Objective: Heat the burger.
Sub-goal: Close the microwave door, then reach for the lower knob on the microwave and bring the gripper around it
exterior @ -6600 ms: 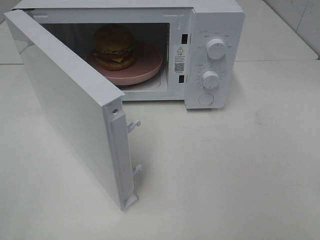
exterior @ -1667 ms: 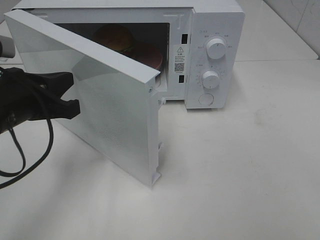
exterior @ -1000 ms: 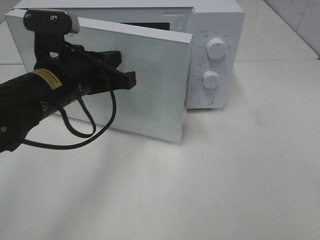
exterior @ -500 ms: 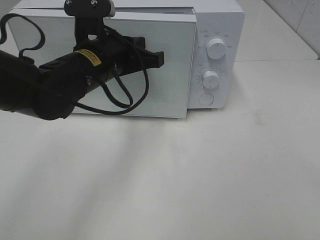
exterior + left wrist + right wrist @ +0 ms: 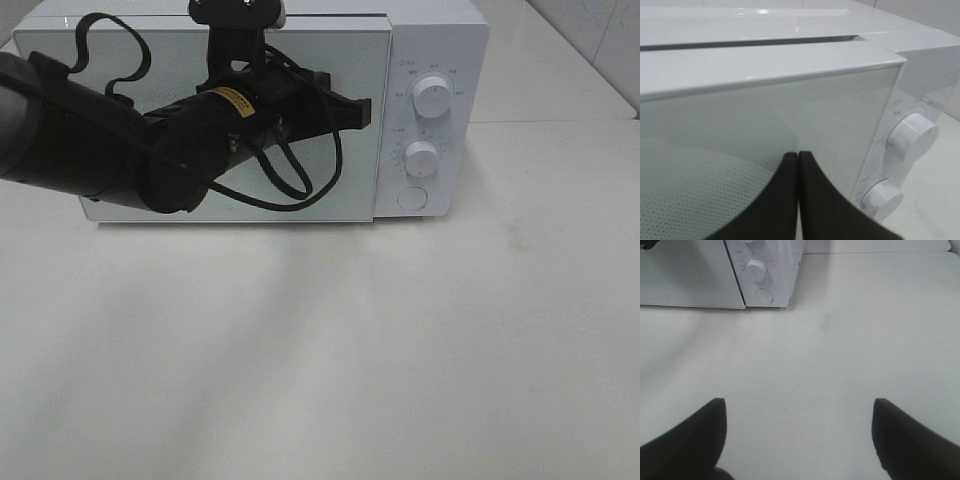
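White boxy microwave (image 5: pixel 437 45) sat on pale matte tabletop (image 5: pixel 400 350). Its glossy mirrored door (image 5: pixel 350 175) was almost shut, dotted mesh showing in glass. Round white upper knob (image 5: pixel 432 97) and lower knob (image 5: pixel 421 159) right of door, round button (image 5: pixel 412 198) beneath. Burger out of sight; door hid cavity. My left gripper (image 5: pixel 798 153): black fingers pinched together, nothing between, tips at door glass near knob-side edge. My right gripper (image 5: pixel 797 405): spread wide, empty, over tabletop.
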`<state>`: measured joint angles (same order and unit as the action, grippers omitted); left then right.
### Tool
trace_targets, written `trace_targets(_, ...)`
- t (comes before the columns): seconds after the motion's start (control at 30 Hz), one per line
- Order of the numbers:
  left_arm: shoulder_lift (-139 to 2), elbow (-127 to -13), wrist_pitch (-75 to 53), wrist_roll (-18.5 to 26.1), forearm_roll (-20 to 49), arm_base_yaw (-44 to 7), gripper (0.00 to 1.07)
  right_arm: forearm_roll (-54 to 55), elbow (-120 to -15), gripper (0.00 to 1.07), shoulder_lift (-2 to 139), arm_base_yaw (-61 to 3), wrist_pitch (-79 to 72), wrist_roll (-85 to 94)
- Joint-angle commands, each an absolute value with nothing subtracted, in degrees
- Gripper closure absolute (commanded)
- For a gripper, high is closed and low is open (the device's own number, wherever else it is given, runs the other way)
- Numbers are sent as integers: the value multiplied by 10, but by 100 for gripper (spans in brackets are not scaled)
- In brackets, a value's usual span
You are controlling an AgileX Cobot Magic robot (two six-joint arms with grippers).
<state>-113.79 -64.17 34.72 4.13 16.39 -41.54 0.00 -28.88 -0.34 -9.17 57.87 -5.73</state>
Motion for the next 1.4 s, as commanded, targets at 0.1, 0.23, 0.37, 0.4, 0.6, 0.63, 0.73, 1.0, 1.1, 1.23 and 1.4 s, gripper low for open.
trace_targets(0.1, -1149, -667, 368, 48, 209, -403, 107, 0, -285, 31, -18, -88, 570, -52)
trace_targets(0.23, -1149, -667, 369, 50, 209, -403, 107, 0, -285, 31, -18, -88, 570, -52)
trace_targets(0.37, -1159, -683, 367, 52, 212, -388, 107, 0, -285, 31, -18, -88, 570, -52)
trace_targets(0.4, -1159, -683, 367, 52, 212, -388, 107, 0, -285, 31, -18, -88, 570, -52)
trace_targets(0.6, -1158, -684, 347, 53, 200, -383, 107, 0, -285, 31, -18, -88, 570, -52)
trace_targets(0.63, -1157, -684, 338, 53, 194, -386, 107, 0, -285, 31, -18, -88, 570, -52)
trace_targets(0.73, -1152, -684, 296, 57, 189, -398, 107, 0, -285, 31, -18, -88, 570, -52)
trace_targets(1.0, -1091, -644, 150, 84, 189, -414, 104, 0, -285, 31, -18, -88, 570, -52)
trace_targets(1.1, -1062, -637, 73, 83, 189, -414, 86, 0, -285, 31, -18, -88, 570, -52)
trace_targets(1.23, -1038, -637, -28, 83, 189, -414, 40, 0, -285, 31, -18, -88, 570, -52)
trace_targets(1.4, -1003, -637, -169, 83, 189, -414, 6, 0, -285, 31, -18, -88, 570, -52)
